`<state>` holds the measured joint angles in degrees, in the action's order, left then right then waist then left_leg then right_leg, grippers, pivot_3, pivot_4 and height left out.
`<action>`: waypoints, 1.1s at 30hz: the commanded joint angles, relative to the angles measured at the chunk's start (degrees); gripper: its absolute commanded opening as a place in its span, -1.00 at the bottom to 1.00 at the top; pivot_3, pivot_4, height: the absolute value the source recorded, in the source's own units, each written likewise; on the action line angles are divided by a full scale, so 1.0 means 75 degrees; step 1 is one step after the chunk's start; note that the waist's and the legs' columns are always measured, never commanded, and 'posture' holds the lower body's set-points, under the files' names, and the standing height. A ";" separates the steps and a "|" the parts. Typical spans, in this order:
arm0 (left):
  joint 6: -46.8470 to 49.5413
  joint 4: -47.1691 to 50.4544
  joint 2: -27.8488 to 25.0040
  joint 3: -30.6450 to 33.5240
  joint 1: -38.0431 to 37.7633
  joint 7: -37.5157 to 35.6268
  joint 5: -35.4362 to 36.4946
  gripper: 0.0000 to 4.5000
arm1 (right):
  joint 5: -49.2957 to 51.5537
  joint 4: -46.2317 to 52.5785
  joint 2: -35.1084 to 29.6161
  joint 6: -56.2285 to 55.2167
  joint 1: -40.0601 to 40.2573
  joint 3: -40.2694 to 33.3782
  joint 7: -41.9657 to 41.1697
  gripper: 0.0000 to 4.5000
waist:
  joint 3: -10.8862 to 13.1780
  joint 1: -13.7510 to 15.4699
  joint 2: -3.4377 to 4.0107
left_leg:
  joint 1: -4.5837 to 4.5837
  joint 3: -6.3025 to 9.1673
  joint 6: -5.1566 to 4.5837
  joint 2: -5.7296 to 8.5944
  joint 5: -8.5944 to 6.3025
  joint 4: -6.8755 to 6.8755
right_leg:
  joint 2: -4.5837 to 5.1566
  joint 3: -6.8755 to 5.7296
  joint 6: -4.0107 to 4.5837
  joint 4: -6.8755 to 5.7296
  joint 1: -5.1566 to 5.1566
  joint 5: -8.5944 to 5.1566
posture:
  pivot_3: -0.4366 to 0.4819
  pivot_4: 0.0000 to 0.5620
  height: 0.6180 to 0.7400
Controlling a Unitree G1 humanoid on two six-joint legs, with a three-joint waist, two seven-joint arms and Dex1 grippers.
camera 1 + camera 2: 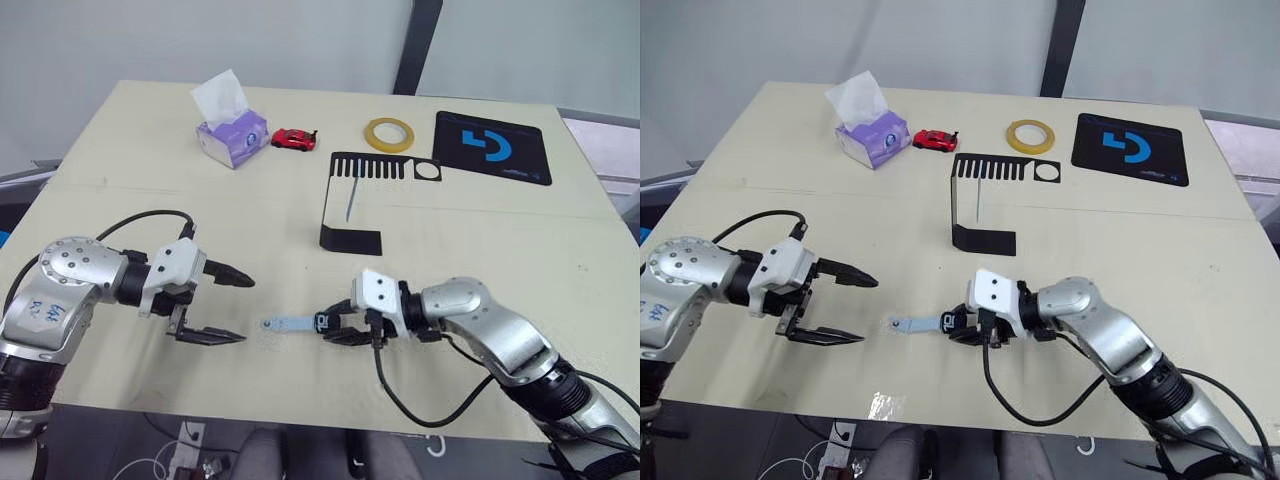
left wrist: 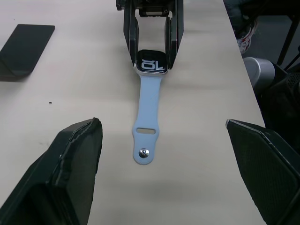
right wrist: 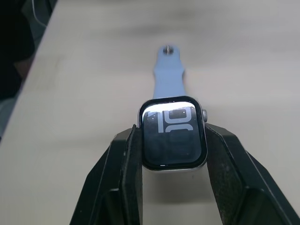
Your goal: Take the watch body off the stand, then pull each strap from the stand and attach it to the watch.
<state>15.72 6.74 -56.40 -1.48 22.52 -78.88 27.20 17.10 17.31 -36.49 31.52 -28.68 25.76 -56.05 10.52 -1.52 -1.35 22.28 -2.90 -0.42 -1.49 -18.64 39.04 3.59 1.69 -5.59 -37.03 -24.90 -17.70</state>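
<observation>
Pale wooden table [image 1: 120,130] under the robot, grey wall behind it, and we sweep across from the left. Left gripper [image 1: 225,305] hovers low over the near part of the table, its two black fingers [image 1: 230,274] spread wide apart, nothing between them. In the left wrist view those fingers flank the bare tabletop, with the strap ahead of them. Back on the far left sits a purple tissue box [image 1: 232,138] with a white tissue poking out, and just right of it a red toy car [image 1: 294,139].

Now the middle: one strap [image 1: 290,322], pale grey-blue, is held up off the table, its free end with a slot and a metal pin pointing toward the left gripper, its other end joined to the watch body [image 3: 173,132]. Behind it, farther back on the table, stands the stand [image 1: 352,195], flat black foot down, comb-like top plate with the round cut-out, and a thin pale strip hanging under the comb — I cannot tell what it is.

Moving right: the right gripper [image 1: 342,327] is clamped on the watch body, one black finger [image 3: 117,183] on each side of the case, screen up with white digits showing. Far back, a roll of yellow tape [image 1: 389,133], then a black mat [image 1: 492,146] with a blue logo.
</observation>
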 commanded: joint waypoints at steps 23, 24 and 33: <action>-0.0188 -0.0147 0.0287 0.0702 -0.0767 0.0546 -0.0343 1.00 | -0.0333 0.0120 -0.0824 -0.0843 0.0698 -0.1287 -0.0537 0.95 | 0.0000 -0.0010 0.0000 | -0.0008 -0.0007 0.0001 -0.0004 0.0000 0.0002 | -0.0006 0.0002 0.0001 -0.0011 -0.0001 -0.0001 | -0.05 -0.47 0.97; -0.0162 -0.0185 0.0292 0.0904 -0.0976 0.0693 -0.0328 1.00 | -0.0117 0.0317 -0.1032 -0.0751 0.0966 -0.1701 -0.0560 0.95 | 0.0000 -0.0007 0.0000 | -0.0008 -0.0007 0.0001 -0.0004 0.0000 0.0001 | -0.0005 0.0002 0.0001 -0.0015 -0.0001 0.0000 | -0.05 -0.47 0.97; 0.0560 -0.0400 0.0482 0.3347 -0.2877 0.2194 -0.0092 1.00 | 0.1549 0.1528 -0.1406 0.0367 0.4534 -0.6408 -0.0275 0.95 | -0.0003 0.0003 -0.0005 | -0.0043 0.0007 0.0002 -0.0014 -0.0010 -0.0008 | -0.0002 -0.0002 0.0001 0.0014 0.0054 -0.0001 | -0.05 -0.47 0.97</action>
<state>19.21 3.55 -52.61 19.44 1.65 -64.18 25.30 26.67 25.95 -47.23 33.84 2.92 -16.43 -58.70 10.50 -1.50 -1.39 21.90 -2.84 -0.38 -1.59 -18.74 38.97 3.58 1.68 -5.58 -36.95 -24.45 -17.71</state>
